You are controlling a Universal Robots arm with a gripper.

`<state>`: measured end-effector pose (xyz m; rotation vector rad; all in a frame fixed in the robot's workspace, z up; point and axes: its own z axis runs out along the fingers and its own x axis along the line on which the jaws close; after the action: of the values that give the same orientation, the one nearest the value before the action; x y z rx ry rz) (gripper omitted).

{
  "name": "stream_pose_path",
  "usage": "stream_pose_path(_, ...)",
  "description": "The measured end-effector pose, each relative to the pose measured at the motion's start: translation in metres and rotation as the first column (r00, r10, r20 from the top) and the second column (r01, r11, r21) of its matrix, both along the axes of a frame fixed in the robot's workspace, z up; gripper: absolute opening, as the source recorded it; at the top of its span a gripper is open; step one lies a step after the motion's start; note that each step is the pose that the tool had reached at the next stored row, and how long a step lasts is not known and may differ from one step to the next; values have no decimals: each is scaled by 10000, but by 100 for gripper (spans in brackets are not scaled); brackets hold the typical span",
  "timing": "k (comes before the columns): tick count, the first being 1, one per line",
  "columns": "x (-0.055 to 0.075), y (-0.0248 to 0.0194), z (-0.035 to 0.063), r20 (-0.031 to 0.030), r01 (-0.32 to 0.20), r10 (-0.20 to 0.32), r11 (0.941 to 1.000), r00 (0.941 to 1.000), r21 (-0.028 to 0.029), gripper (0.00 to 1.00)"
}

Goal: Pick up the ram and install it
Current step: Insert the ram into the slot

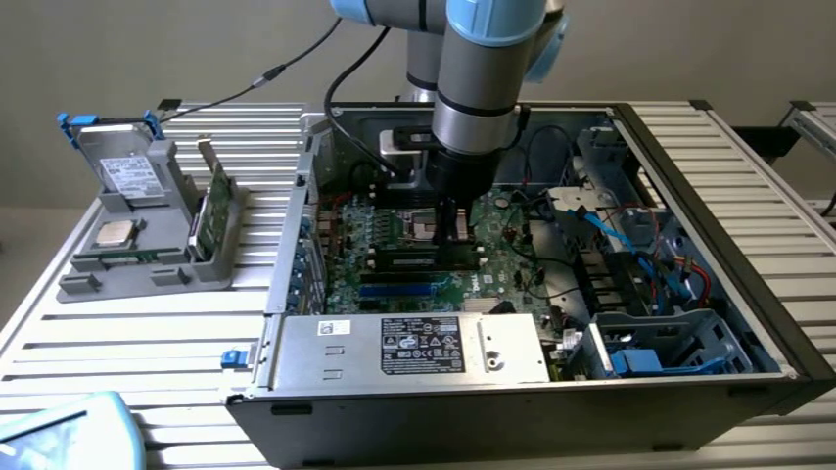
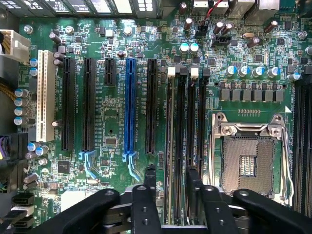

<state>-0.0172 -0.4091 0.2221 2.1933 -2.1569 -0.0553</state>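
One gripper [image 1: 453, 230], exterior frame centre | fingers [image 2: 145, 200] parted, we see nothing held | ram [image 2: 169, 146] edge-on directly below, between them, long axis along the memory slots [image 2: 201, 136].

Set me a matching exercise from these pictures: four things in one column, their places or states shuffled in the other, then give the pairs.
Things:
1. CPU socket
2. power supply
3. claw
4. grey holder

Places or states:
A. outside the computer case, toward the exterior view's left
B. above the memory slots
C. empty
D. inside the case, carrying a printed label

Pairs: 1-C, 2-D, 3-B, 4-A.
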Motion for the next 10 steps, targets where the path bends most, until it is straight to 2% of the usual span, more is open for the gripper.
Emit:
stream_pose_path(1, -3, 1, 0, 0, 0, 0, 10000, 10000, -1, 39)
stream_pose_path(2, -15, 2, 2, -1, 1, -1, 10000, 10000, -2, 46)
stream_pose_path(6, -101, 4, 28, 1, -1, 1, 10000, 10000, -1, 46)
stream_pose_path(10, -130, 4, 70, 1, 0, 0, 10000, 10000, -1, 46)
